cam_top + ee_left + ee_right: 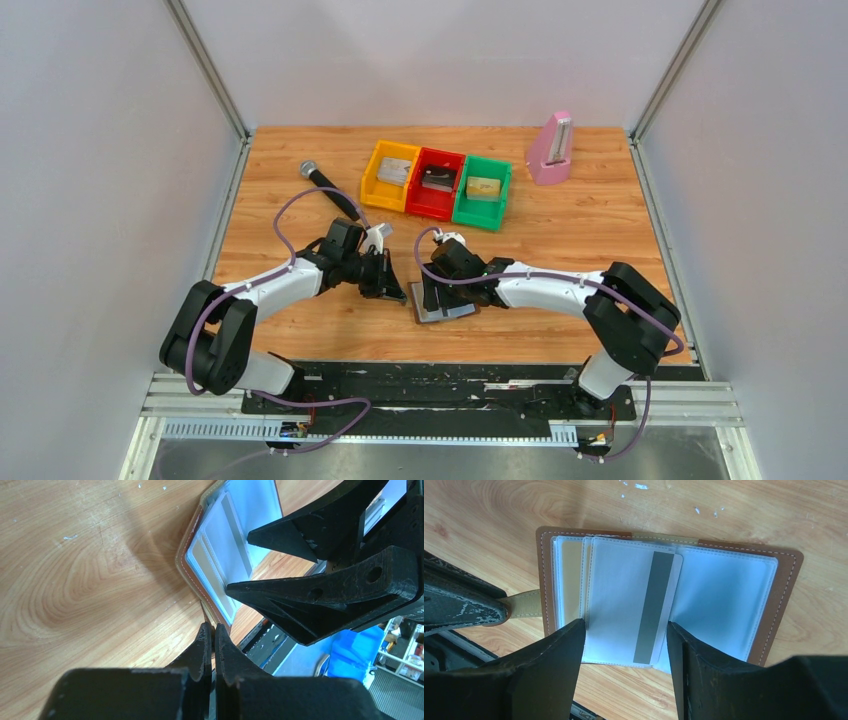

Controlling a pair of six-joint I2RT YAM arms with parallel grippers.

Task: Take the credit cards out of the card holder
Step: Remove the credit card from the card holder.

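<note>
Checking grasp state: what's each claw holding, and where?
Left claw pinches the card holder by its tan tab; right claw grips the striped card by its two edges.

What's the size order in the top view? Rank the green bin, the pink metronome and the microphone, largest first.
1. green bin: covers the most area.
2. pink metronome: somewhat smaller, though it stands tall, so nearness to the camera may flatter it.
3. microphone: long but thin, least area.
</note>
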